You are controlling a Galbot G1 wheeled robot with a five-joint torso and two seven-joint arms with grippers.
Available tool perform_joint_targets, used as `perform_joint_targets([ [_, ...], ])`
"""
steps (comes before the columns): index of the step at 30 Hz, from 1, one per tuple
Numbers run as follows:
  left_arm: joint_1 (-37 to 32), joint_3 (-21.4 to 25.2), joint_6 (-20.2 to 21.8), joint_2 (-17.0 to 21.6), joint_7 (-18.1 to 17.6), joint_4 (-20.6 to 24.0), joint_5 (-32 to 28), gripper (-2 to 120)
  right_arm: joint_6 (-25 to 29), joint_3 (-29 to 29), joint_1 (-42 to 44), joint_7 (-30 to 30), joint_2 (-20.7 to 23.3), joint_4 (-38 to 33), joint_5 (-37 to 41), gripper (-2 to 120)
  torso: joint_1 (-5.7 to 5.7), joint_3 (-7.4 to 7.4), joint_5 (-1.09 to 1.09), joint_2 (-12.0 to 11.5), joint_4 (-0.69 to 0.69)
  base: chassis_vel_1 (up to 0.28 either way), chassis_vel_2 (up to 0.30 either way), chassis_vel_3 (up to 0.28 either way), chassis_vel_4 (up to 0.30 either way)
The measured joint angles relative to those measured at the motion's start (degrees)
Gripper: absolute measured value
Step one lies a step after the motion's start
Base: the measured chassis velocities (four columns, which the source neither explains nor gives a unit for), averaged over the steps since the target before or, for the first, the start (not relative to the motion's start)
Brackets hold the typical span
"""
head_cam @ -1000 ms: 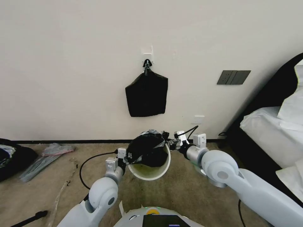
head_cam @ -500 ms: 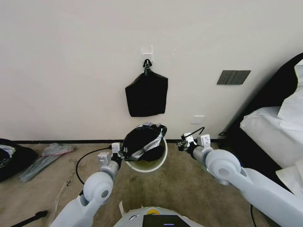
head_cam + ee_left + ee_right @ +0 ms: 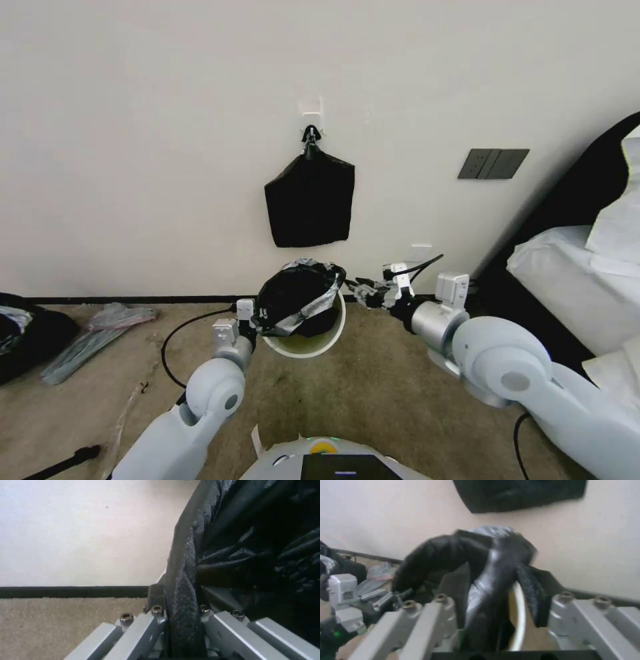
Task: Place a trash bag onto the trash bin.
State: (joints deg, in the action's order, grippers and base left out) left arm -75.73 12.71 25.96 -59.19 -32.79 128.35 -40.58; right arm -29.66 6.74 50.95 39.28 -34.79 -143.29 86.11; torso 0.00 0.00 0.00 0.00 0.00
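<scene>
My left pincer [image 3: 257,319] clamped the trash bag [image 3: 298,300]; my right pincer [image 3: 363,293] gaped beside the trash bin [image 3: 307,345]. Stretching the hem evenly seemed wise.

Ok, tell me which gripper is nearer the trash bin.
Left. The left gripper sits against the trash bin rim, shut on the trash bag; the right gripper is open, just off the opposite rim.
</scene>
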Motion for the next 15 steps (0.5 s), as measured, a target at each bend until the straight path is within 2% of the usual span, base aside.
perform_joint_targets([
  [2,0.2,-0.5,0.0,0.1,0.0,0.0,0.5,1,-0.2,-1.4,-0.6,-1.5,-0.6,0.9,-4.8,48,0.0,0.0,-0.01,0.0,0.0,0.0,0.0,0.0,0.0],
  [3,0.2,-0.5,0.0,0.1,0.0,0.0,0.5,1,-0.2,-1.4,-0.6,-1.5,-0.6,0.9,-4.8,48,0.0,0.0,-0.01,0.0,0.0,0.0,0.0,0.0,0.0],
  [4,0.2,-0.7,0.1,0.3,0.2,0.2,0.8,1,-0.5,-2.6,-1.0,-2.4,-1.1,2.0,-8.1,55,0.0,0.0,-0.01,0.0,0.01,0.0,0.0,0.0,0.0],
  [7,-0.2,-1.0,0.1,0.5,0.5,0.5,1.5,1,-1.4,-4.3,-1.4,-2.1,-1.9,3.5,-10.9,70,0.0,0.0,0.0,0.0,0.0,0.0,0.0,0.0,0.0],
  [8,-0.2,-1.0,0.1,0.5,0.5,0.5,1.5,1,-1.4,-4.3,-1.4,-2.1,-1.9,3.5,-10.9,70,0.0,0.0,0.0,0.0,0.0,0.0,0.0,0.0,0.0],
  [11,-0.8,-1.5,0.0,0.2,1.7,0.5,3.5,1,-3.0,-6.3,-2.0,0.2,-3.0,6.0,-12.6,84,0.0,0.0,0.0,0.0,0.01,0.0,0.0,0.0,0.0],
  [13,-0.8,-1.7,0.0,0.1,1.8,0.5,3.7,1,-3.2,-6.6,-2.0,0.5,-3.2,6.5,-12.9,88,0.0,0.0,0.0,0.0,0.02,0.0,0.0,0.0,0.0],
  [15,-0.8,-1.9,0.0,0.1,2.0,0.7,3.9,1,-3.4,-7.2,-2.1,1.1,-3.4,7.5,-13.3,84,0.0,0.0,0.0,0.0,0.01,0.0,0.0,0.0,0.0],
])
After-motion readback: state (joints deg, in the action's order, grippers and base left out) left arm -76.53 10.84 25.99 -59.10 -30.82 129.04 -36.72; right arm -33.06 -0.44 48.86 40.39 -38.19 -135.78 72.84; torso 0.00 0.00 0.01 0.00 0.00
